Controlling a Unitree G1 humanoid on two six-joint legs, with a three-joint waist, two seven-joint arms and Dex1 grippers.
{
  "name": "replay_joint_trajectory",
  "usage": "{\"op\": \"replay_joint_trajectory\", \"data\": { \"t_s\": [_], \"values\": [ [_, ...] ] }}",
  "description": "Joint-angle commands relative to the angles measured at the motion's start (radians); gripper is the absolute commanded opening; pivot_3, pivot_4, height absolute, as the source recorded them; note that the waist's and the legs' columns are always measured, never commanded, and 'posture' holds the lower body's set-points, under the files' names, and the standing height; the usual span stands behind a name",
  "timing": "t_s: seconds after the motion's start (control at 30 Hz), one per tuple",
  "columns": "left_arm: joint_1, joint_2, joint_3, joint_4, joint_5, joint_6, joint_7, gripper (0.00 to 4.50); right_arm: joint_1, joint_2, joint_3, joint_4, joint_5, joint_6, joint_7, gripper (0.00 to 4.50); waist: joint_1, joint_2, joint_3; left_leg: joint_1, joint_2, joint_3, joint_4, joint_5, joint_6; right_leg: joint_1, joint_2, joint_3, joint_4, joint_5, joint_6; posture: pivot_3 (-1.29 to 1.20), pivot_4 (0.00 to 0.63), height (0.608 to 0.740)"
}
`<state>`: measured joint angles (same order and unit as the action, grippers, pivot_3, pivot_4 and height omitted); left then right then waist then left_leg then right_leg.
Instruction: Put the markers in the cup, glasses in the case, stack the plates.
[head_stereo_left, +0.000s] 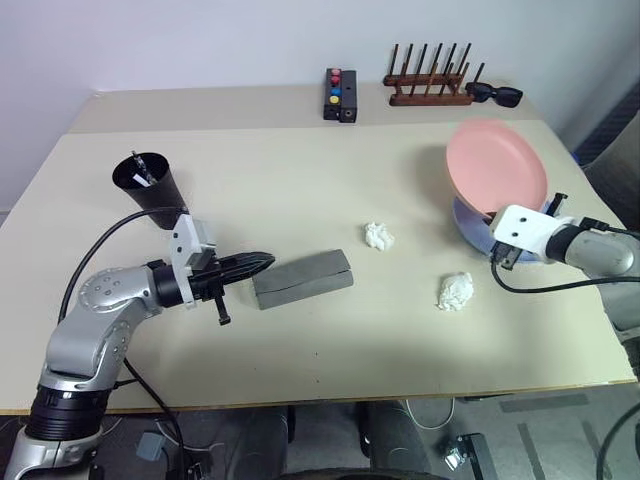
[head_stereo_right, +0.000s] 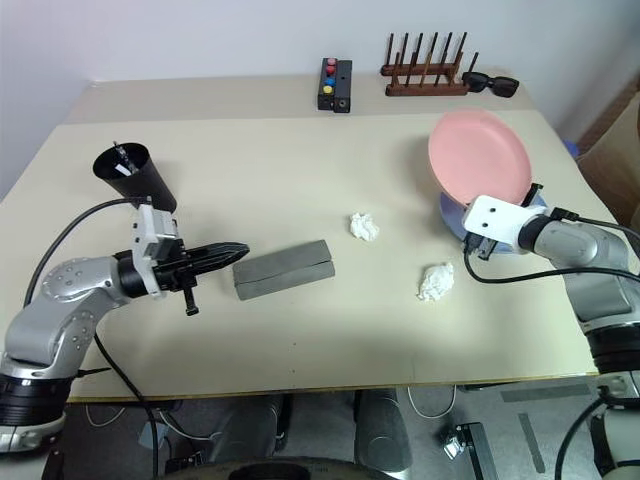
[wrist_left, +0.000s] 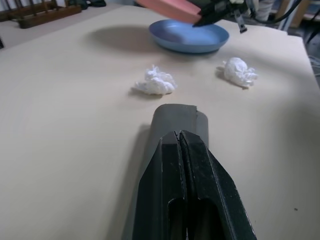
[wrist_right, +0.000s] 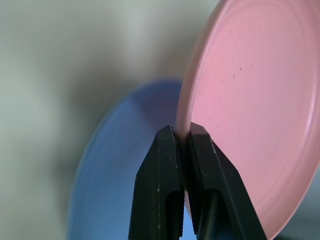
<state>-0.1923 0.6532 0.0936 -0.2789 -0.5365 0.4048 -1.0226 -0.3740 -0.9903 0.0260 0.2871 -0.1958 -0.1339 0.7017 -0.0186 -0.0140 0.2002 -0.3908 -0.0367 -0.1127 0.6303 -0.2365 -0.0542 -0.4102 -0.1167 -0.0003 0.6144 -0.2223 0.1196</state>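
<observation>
Near the worktop's left edge stands the cup (head_stereo_left: 152, 182) holding markers (head_stereo_left: 140, 167). My left hand (head_stereo_left: 262, 264), closed and empty, points at the shut case (head_stereo_left: 302, 279). Toward the right edge, my right hand (wrist_right: 183, 131) pinches the pink plate (head_stereo_left: 496, 167), tilted above the blue plate (wrist_left: 190, 36).

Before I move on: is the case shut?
Shut. The grey case lies flat on the table, lid down on base, only a thin seam between halves.

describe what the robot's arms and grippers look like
Both arms are silver-grey metal with rounded joint housings and loose black cables looping alongside. Each wrist carries a white boxy block. The left gripper and right gripper each end in two slim black tapered jaws, matte with a ridged inner edge.
</observation>
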Motion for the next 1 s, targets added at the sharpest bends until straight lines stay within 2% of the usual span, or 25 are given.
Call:
{"op": "replay_joint_trajectory", "data": {
  "t_s": [0.03, 0.2, 0.4, 0.5, 0.57, 0.6, 0.67, 0.7, 0.87, 1.0],
  "values": [
    [-0.007, 0.003, 0.008, -0.012, -0.005, -0.024, -0.005, 0.0, -0.003, -0.029, -0.03, -0.002, 0.012, 0.002, 0.026, 1.01, -0.001, 0.0, 0.0, 0.0, 0.0, 0.0, 0.0, 0.0, 0.0, 0.0, 0.0, 0.0, 0.0, 0.0, 0.0, 0.0, 0.15, 0.739],
    [0.004, 0.005, 0.014, -0.014, -0.003, -0.027, 0.001, 0.0, -0.007, -0.042, -0.042, 0.013, 0.023, -0.019, 0.045, 3.45, 0.001, 0.0, 0.0, 0.0, 0.0, 0.0, 0.0, 0.0, 0.0, 0.0, 0.0, 0.0, 0.0, 0.0, 0.0, 0.0, 0.15, 0.739],
    [0.001, 0.007, 0.018, -0.006, -0.001, -0.029, 0.004, 0.0, -0.023, -0.022, -0.092, -0.1, 0.149, 0.046, 0.131, 3.45, 0.001, 0.0, 0.0, 0.0, 0.0, 0.0, 0.0, 0.0, 0.0, 0.0, 0.0, 0.0, 0.0, 0.0, 0.0, 0.0, 0.15, 0.739],
    [0.002, 0.008, 0.021, -0.007, 0.001, -0.029, 0.008, 0.0, -0.013, 0.047, -0.107, -0.246, 0.312, 0.177, 0.195, 3.45, -0.001, 0.0, 0.0, 0.0, 0.0, 0.0, 0.0, 0.0, 0.0, 0.0, 0.0, 0.0, 0.0, 0.0, 0.0, 0.0, 0.15, 0.739],
    [0.002, 0.009, 0.021, -0.007, 0.001, -0.029, 0.009, 0.0, -0.01, 0.09, -0.093, -0.308, 0.357, 0.248, 0.205, 3.45, 0.0, 0.0, 0.0, 0.0, 0.001, -0.001, 0.0, 0.0, 0.0, 0.0, 0.001, 0.0, 0.0, 0.0, 0.0, 0.0, 0.15, 0.739],
    [0.002, 0.009, 0.022, -0.009, 0.001, -0.028, 0.01, 0.0, -0.008, 0.112, -0.079, -0.334, 0.37, 0.282, 0.207, 3.72, 0.002, 0.0, 0.0, 0.0, 0.001, -0.001, 0.0, 0.0, 0.0, 0.0, 0.0, 0.0, 0.0, 0.0, 0.0, 0.0, 0.15, 0.739],
    [0.009, 0.009, 0.024, -0.021, -0.001, -0.025, 0.017, 0.0, -0.025, 0.2, -0.031, -0.37, 0.372, 0.33, 0.168, 4.33, 0.005, -0.001, 0.0, 0.0, 0.001, -0.001, 0.0, 0.0, 0.0, 0.0, 0.0, 0.0, 0.0, 0.0, 0.0, 0.0, 0.15, 0.739],
    [0.012, 0.009, 0.025, -0.027, -0.002, -0.023, 0.02, 0.0, -0.035, 0.239, -0.011, -0.375, 0.361, 0.341, 0.147, 4.47, 0.005, -0.001, 0.0, 0.0, 0.001, -0.001, 0.0, 0.0, 0.0, 0.001, 0.0, 0.0, 0.0, 0.0, 0.0, 0.0, 0.15, 0.739],
    [0.028, 0.014, 0.035, -0.046, -0.009, -0.019, 0.036, 0.0, -0.091, 0.396, 0.038, -0.303, 0.339, 0.391, 0.056, 4.47, 0.004, 0.0, 0.0, 0.0, 0.0, -0.001, 0.0, 0.0, 0.0, 0.0, 0.0, 0.0, 0.0, 0.0, 0.0, 0.0, 0.15, 0.739],
    [0.039, 0.014, 0.043, -0.065, -0.013, -0.014, 0.053, 0.0, -0.123, 0.471, 0.055, -0.213, 0.325, 0.405, 0.018, 4.47, 0.006, 0.0, 0.0, 0.0, 0.0, -0.001, 0.0, 0.0, 0.0, 0.0, 0.0, 0.0, 0.0, 0.0, 0.0, 0.0, 0.15, 0.739]
  ]
}}
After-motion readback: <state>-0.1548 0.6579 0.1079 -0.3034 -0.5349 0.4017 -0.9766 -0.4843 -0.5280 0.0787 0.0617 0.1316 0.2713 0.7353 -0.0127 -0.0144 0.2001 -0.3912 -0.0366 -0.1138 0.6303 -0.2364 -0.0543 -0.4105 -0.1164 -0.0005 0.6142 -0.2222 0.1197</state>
